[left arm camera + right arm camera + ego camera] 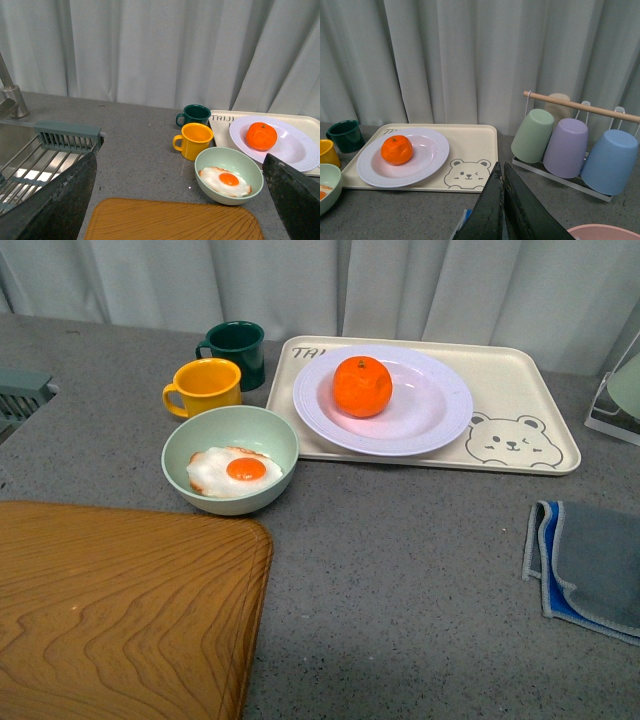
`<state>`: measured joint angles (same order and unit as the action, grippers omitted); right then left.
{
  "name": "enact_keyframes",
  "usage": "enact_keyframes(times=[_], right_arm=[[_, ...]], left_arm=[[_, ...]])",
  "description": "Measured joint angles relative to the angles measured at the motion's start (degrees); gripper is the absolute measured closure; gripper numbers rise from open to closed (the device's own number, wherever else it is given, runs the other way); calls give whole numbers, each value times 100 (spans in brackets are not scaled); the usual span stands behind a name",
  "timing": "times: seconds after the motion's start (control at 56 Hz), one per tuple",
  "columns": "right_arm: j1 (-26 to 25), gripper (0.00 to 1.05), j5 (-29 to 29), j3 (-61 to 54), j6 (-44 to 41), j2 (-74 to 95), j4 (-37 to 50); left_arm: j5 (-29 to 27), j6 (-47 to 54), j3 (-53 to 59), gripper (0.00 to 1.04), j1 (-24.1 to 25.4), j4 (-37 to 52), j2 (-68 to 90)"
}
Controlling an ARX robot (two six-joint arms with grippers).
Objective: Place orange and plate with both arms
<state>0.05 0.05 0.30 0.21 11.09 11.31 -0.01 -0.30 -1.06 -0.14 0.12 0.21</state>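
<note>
- Nearest in the front view, a wooden board (120, 610) fills the lower left of the frame and a grey-blue cloth (590, 570) lies at the right edge, both on the grey bench (400, 590).
- Neither arm shows in the front view; both hang back from the things.
- The left pincer (180, 200) is released: its two dark fingers (55, 200) stand wide apart at the lower corners of the left wrist view, with nothing between them.
- The right pincer (503, 210) is clenched on nothing: its fingers meet in a point at the bottom centre of the right wrist view.
- Mid-frame in the front view, a green bowl (230, 460) with a fried egg (235, 472) sits just left of the tray (520, 390).
- Behind the bowl stand a yellow mug (205, 387) and a dark green mug (237, 350).
- The plate (420, 400) rests on the left half of the tray, upper centre of the frame.
- The orange (362, 386) sits in the plate, left of its middle.
- Far right in the right wrist view, a rack (570, 140) holds upturned cups.
- Judgement: the task looks finished or nearly so, with fruit on plate and plate on tray.
- If anything remains, the next move would be to keep both arms clear of the tray.
</note>
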Motion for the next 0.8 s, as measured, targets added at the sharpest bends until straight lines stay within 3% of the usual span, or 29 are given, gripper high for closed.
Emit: enact_keyframes(times=[0.107,0.196,0.411,0.804], right_arm=[[0,104,0,0,0,-146,-151],[0,104,-13,2,-2,-866,-1064],[0,104,-13,4,-2,-1080,-1119],[0,29,-13,4,-9,-1084,-1121]], left_arm=[[0,2,0,7,0,0,0],[-4,2,0,7,0,-2,0],[0,2,0,7,0,-2,-2],[0,2,0,7,0,-2,-2]])
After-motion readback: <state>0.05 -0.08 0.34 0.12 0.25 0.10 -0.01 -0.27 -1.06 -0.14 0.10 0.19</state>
